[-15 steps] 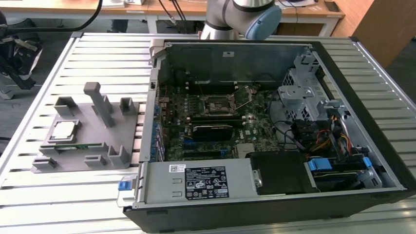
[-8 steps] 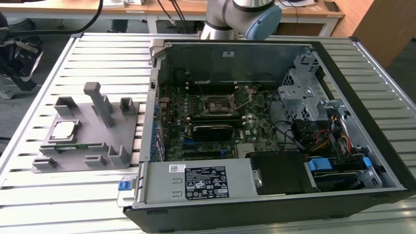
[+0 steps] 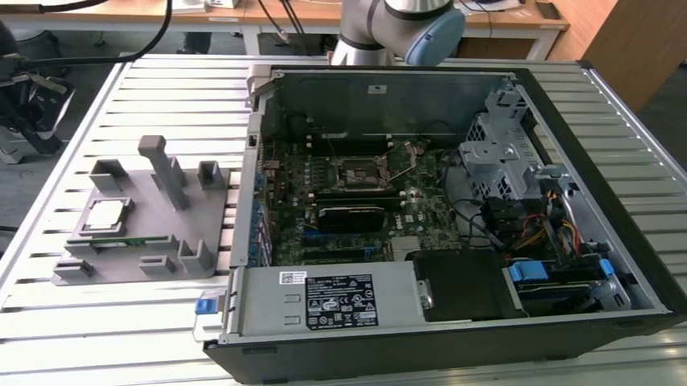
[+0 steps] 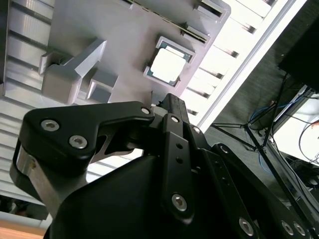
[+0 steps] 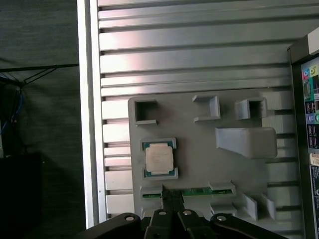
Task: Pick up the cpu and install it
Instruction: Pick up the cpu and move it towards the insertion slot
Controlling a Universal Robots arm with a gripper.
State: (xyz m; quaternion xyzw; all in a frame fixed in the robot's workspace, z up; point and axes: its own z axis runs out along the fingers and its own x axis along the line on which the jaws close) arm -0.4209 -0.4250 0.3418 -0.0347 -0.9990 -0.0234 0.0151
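Gripper at left edge in exterior view; jaws pressed together, empty, pointing down.

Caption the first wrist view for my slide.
Shut gripper above the grey holder, cpu seated in its pocket, not yet picked up.

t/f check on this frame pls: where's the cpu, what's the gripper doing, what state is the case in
1. The cpu lies in a pocket of the grey fixture tray. True.
2. The gripper is holding the cpu. False: it is shut on nothing, and the cpu lies apart from it on the tray.
3. The computer case is open, with the motherboard exposed. True.
4. The cpu is seated in the motherboard socket. False: it is on the tray, outside the case, to the exterior view's left of it.
5. A green memory stick lies in a slot on the same tray. True.
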